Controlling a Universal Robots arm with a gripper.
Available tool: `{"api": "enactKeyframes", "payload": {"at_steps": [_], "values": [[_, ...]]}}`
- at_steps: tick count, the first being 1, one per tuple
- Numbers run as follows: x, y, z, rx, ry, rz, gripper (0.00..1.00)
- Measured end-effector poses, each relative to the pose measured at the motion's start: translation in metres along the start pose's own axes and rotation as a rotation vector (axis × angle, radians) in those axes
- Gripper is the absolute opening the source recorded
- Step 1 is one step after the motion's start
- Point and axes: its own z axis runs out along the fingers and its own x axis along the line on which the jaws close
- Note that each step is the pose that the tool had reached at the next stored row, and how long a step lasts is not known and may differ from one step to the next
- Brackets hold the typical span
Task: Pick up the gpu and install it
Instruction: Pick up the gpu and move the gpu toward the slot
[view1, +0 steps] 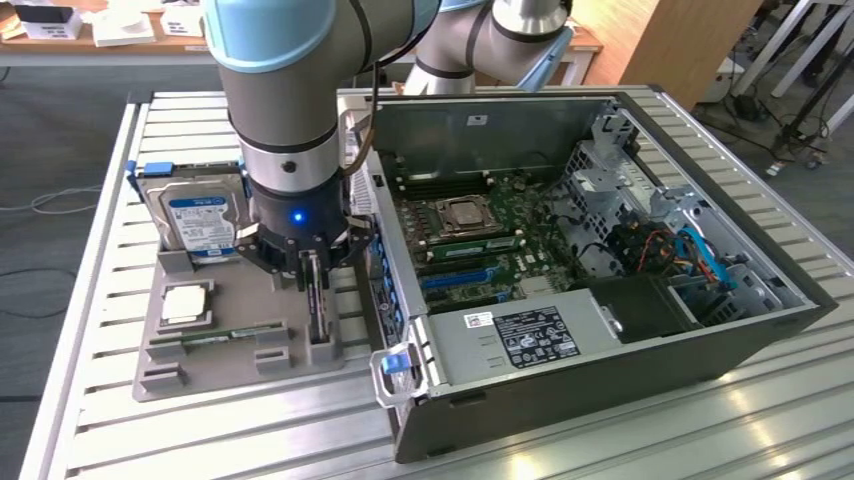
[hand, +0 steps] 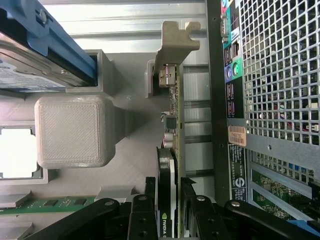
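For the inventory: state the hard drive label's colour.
Hard drive label: blue and white; exterior view.

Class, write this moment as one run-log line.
stage: grasp | fingers: closed on gpu | gpu: on edge in grey holder beside open PC case | installed: no

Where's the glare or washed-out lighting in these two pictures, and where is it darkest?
Exterior view: strong glare on the table slats beside the computer case, whose near wall looks dark. Wrist view: the processor is washed out to plain white; the hand, its fingers on either side of the gpu, is a dark mass.
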Motion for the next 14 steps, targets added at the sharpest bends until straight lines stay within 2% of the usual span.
{"api": "enactKeyframes", "payload": {"at_steps": [3,4,14], "values": [[0.0000,0.0000,0.0000,0.0001,0.0000,0.000,0.32],[0.0000,0.0000,0.0000,0.0000,0.0001,0.000,0.27],[0.0000,0.0000,0.0000,0.0000,0.0000,0.000,0.27]]}}
